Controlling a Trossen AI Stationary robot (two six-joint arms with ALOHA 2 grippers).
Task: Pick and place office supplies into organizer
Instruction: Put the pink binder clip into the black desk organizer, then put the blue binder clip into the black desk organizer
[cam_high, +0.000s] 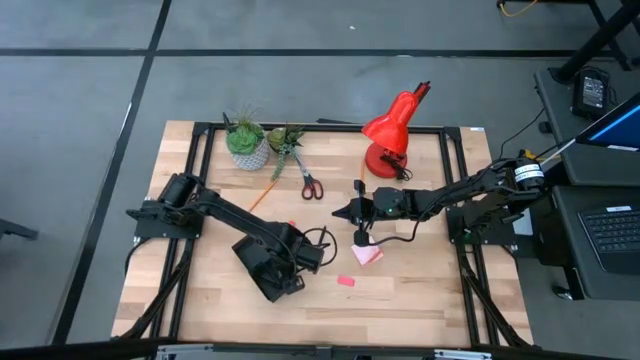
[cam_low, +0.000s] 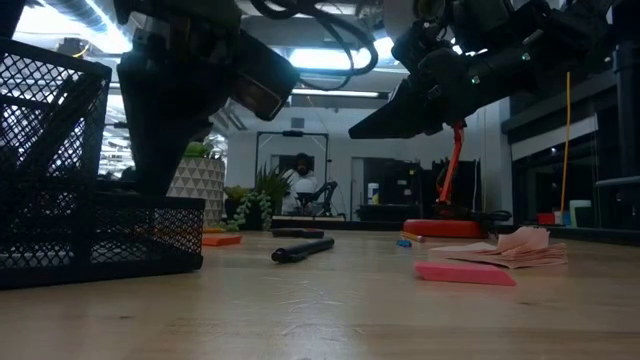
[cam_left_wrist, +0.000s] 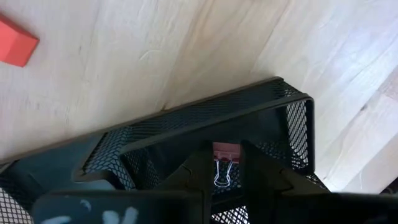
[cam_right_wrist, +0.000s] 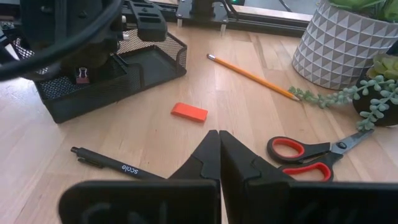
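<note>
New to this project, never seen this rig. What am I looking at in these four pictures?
It is a robot with two dark arms at a wooden table, each arm ending in two fingers. One picture looks straight down from above, one sits at table-top level, and two come from cameras on the arms' wrists.

The left gripper hangs over the black mesh organizer, its fingers closed on a small pink binder clip. The right gripper is shut and empty, above the middle of the table.

Loose on the table are red-handled scissors, a pencil, a black pen, a red eraser and a pink sticky-note pad. A red desk lamp and two potted plants stand along one edge.
</note>
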